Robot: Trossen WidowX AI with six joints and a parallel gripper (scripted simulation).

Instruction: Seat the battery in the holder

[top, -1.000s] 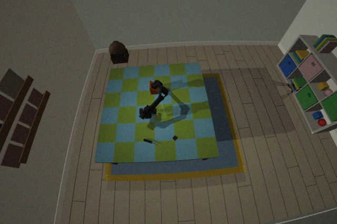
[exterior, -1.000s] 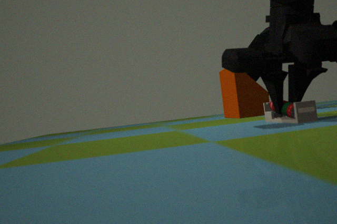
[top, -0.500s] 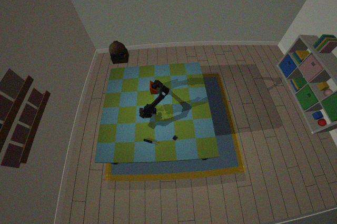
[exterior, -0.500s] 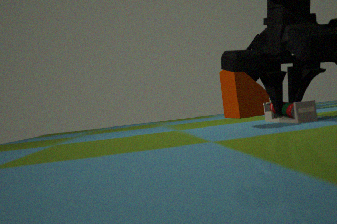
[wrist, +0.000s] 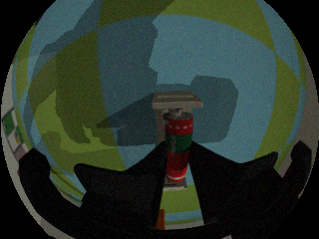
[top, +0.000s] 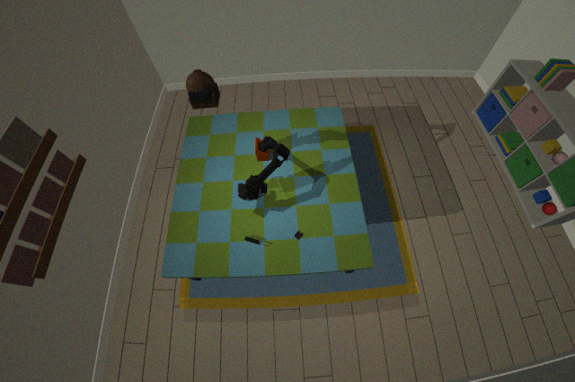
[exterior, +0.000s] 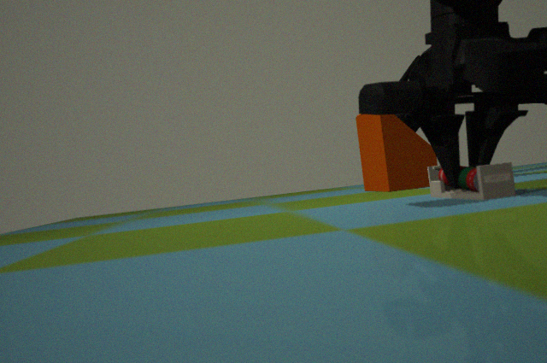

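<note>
The battery [exterior: 467,177] [wrist: 178,143], red with a green band, lies lengthwise between the end walls of the grey holder [exterior: 496,180] [wrist: 176,100]. It looks nearly level in the exterior view, low between the walls. My gripper [exterior: 465,178] [wrist: 176,144] is shut on the battery, one finger on each side of its middle, with the tips down inside the holder. In the wrist view, a small metallic part shows between the battery's far end and the far wall. The near end lies by the near wall. The battery's underside and the exact contact at both ends are hidden.
An orange block [top: 262,155] [exterior: 373,154] stands behind the holder in the exterior view. A dark-handled tool [top: 252,240] and a small dark block [top: 298,235] lie on the checkered table top [top: 211,259]. The arm hides the holder in the top view.
</note>
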